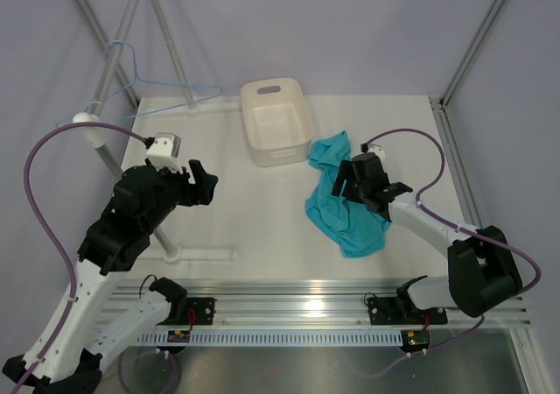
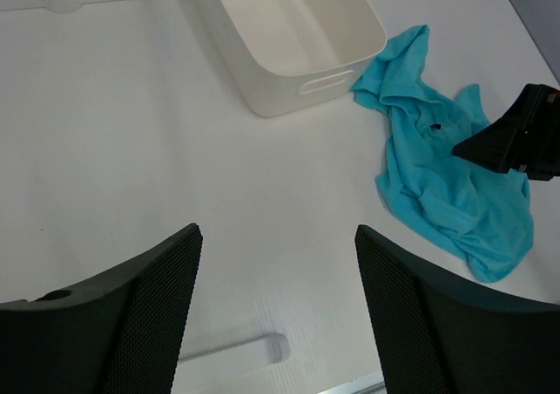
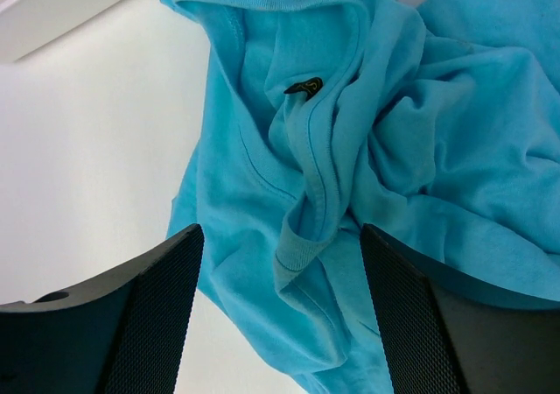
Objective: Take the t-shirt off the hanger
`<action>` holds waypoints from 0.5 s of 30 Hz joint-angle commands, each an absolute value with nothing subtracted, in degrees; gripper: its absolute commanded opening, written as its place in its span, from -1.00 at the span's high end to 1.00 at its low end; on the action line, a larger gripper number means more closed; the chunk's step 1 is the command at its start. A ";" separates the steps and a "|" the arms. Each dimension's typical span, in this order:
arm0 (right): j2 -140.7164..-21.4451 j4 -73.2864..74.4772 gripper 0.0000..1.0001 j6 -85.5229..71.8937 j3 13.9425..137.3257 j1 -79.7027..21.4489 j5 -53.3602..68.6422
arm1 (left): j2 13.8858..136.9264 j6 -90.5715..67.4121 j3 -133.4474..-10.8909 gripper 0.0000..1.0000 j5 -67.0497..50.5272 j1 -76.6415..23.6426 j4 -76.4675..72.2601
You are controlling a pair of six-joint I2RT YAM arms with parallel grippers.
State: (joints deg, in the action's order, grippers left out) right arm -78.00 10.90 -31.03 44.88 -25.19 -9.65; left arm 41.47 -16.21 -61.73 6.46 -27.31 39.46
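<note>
The teal t-shirt [image 1: 343, 212] lies crumpled on the white table, right of centre, off the hanger. It also shows in the left wrist view [image 2: 446, 184] and fills the right wrist view [image 3: 367, 149], its dark neck tag [image 3: 304, 86] showing. The light-blue wire hanger [image 1: 162, 86] hangs bare on the rack at the back left. My right gripper [image 3: 276, 263] is open just above the shirt, holding nothing. My left gripper [image 2: 276, 276] is open and empty over bare table, left of the shirt.
A white tub [image 1: 276, 121] stands at the back centre, just left of the shirt's upper end. Grey-white rack poles [image 1: 114, 70] rise at the back left, and the rack's white foot [image 1: 197, 255] lies on the table near my left arm.
</note>
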 commanded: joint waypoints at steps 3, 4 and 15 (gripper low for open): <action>-75.85 9.84 -0.61 -29.97 44.91 -25.58 -8.35 | 39.11 -17.58 -60.38 -0.36 10.19 -29.88 39.64; -75.68 9.93 -0.61 -29.97 44.91 -25.49 -8.18 | 38.94 -17.58 -60.29 -0.32 10.28 -29.97 39.81; -74.62 9.67 -0.64 -30.15 43.95 -25.49 -5.98 | 35.77 -28.81 -49.94 1.00 22.75 -30.94 42.01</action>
State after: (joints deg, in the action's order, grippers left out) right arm -76.64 10.83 -31.03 44.58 -25.19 -7.70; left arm 36.12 -22.55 -52.58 16.53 -30.70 41.50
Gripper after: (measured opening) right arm 0.813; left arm 0.008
